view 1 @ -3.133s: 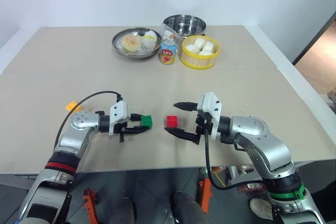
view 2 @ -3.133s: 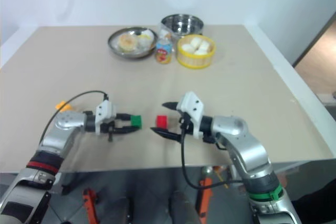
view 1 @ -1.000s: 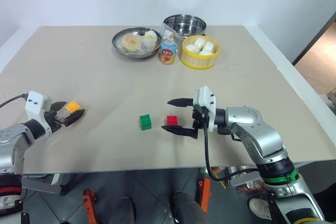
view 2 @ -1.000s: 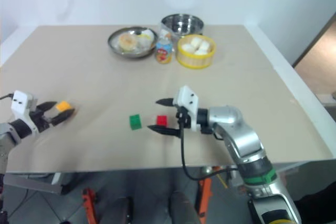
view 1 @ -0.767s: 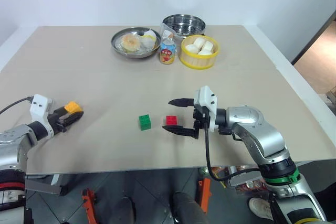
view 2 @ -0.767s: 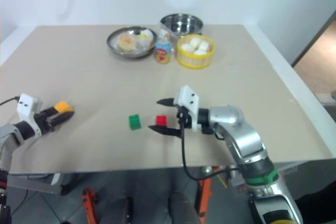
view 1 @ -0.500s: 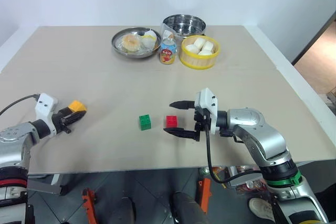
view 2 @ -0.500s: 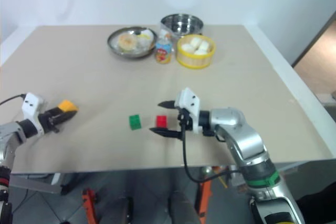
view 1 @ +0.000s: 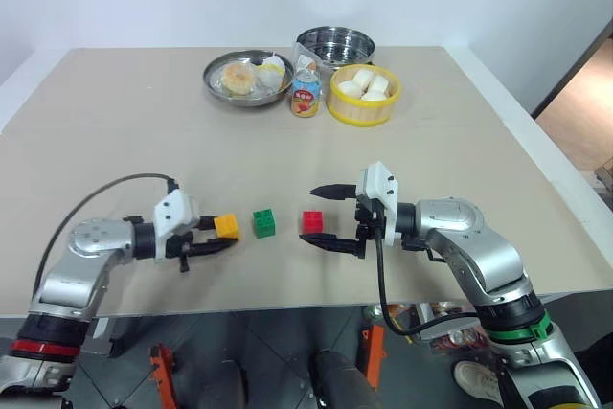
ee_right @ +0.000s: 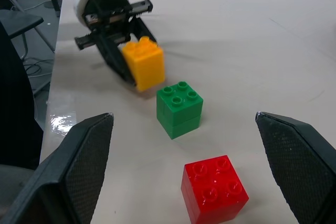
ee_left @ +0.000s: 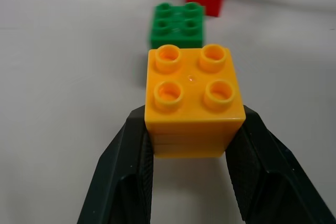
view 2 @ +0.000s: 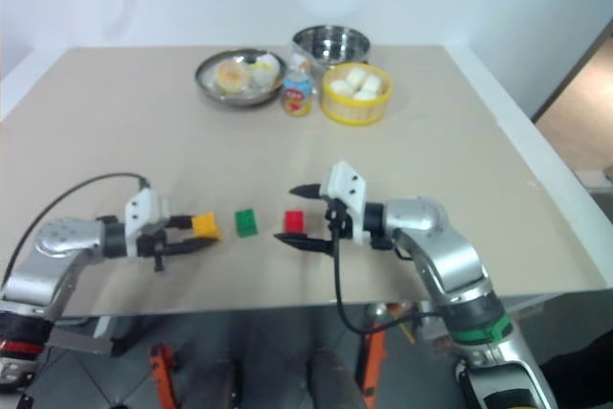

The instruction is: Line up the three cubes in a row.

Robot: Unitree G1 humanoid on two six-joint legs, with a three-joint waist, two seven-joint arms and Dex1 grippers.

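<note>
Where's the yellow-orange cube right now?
The yellow-orange cube is clamped in the left gripper, near the table's front edge, just left of the green cube, with the red cube beyond.

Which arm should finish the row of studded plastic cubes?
Left. The left gripper is shut on the yellow-orange studded plastic cube, right beside the green cube and red cube. The right gripper is open and empty.
</note>
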